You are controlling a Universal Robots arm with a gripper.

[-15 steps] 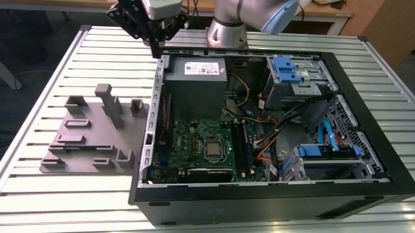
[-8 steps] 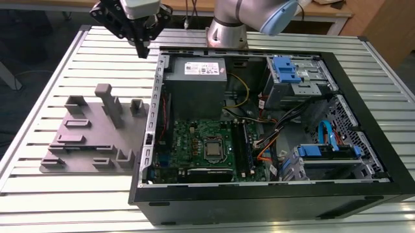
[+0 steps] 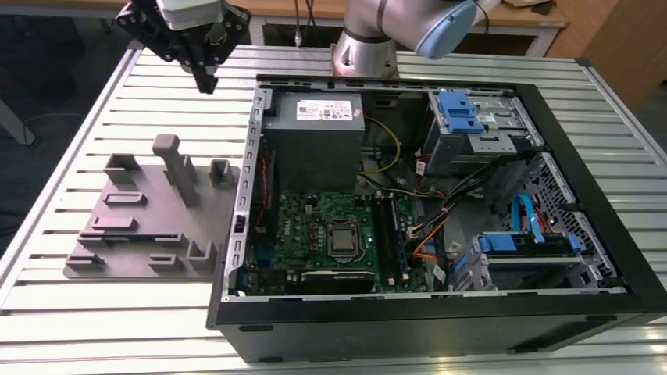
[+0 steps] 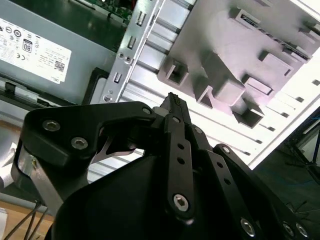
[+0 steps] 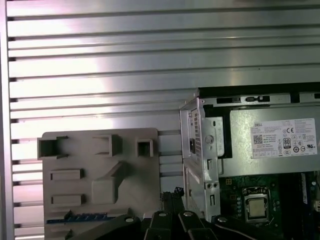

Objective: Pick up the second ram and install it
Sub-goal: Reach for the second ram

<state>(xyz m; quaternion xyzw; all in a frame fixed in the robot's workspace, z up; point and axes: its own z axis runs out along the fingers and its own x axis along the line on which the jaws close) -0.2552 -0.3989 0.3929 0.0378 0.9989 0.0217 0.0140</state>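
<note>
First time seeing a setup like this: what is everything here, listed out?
table: one, silver, slatted, beneath everything
holder plate: one, grey, on the table beside the case
second ram: one, bluish, on the holder plate
computer case: one, black, open, on the table
motherboard: one, green, inside the case
power supply: one, grey, inside the case
robot arm: one, silver and blue, behind the case
tool: one, black, shut, above the table near the holder plate

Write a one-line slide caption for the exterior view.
The gripper hovers over the slatted table, near the grey holder plate and the open computer case.
</note>
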